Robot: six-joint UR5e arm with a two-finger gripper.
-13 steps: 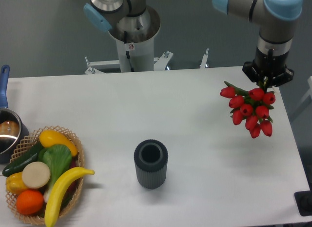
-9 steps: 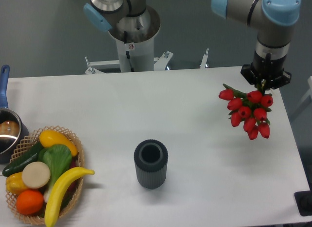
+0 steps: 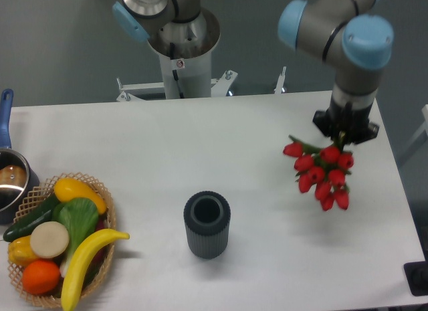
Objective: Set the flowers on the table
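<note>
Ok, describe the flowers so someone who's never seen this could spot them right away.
Start at the white table and look to its right side, where the arm's gripper hangs. The flowers dangle from it: a small bunch of red tulip buds with green stems, the only red cluster here, far from the dark cup and the fruit basket.

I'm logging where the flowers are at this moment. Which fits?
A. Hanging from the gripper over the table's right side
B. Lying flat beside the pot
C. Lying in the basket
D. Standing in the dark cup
A: the flowers hang from the gripper over the right of the table, apart from the cup.
</note>
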